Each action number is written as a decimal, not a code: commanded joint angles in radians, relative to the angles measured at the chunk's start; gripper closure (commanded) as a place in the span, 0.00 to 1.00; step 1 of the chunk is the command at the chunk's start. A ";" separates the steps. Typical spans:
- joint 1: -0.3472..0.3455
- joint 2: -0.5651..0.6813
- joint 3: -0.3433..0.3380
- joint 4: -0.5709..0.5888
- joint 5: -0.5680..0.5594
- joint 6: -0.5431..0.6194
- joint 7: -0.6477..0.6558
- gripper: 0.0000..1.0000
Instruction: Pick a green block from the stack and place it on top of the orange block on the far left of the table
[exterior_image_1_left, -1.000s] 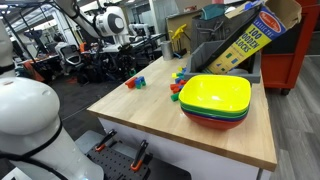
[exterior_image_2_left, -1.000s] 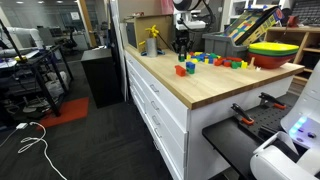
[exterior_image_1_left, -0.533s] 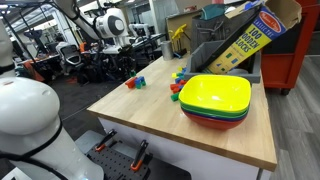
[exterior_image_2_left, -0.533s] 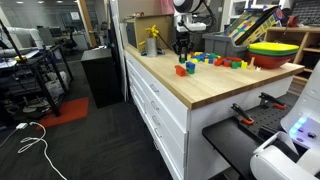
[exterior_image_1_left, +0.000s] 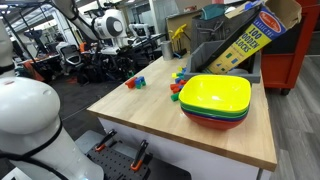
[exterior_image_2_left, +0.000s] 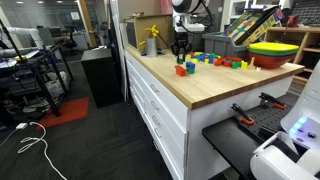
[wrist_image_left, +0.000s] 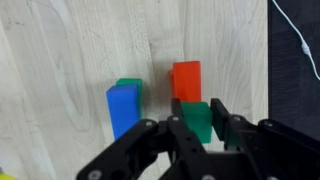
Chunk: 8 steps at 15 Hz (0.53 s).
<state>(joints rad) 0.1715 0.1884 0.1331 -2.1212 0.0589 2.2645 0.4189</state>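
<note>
Tool moved slightly: tool (wrist_image_left: 197, 130) clamps green block (wrist_image_left: 196, 115) beside orange block (wrist_image_left: 186, 78).

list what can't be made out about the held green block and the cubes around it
- Wrist view: the green block in the gripper has its bottom edge hidden by the gripper body, and its height above the orange block cannot be read.
- Wrist view: a second green cube is mostly hidden behind the blue cube.
- In an exterior view: the stack is too small to count its cubes.
</note>
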 joint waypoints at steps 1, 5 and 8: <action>0.006 -0.002 -0.002 -0.016 0.016 0.034 -0.015 0.92; 0.008 0.016 -0.006 -0.014 0.009 0.044 -0.012 0.92; 0.009 0.026 -0.007 -0.015 0.005 0.052 -0.013 0.92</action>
<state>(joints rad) 0.1762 0.2154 0.1339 -2.1213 0.0589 2.2880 0.4188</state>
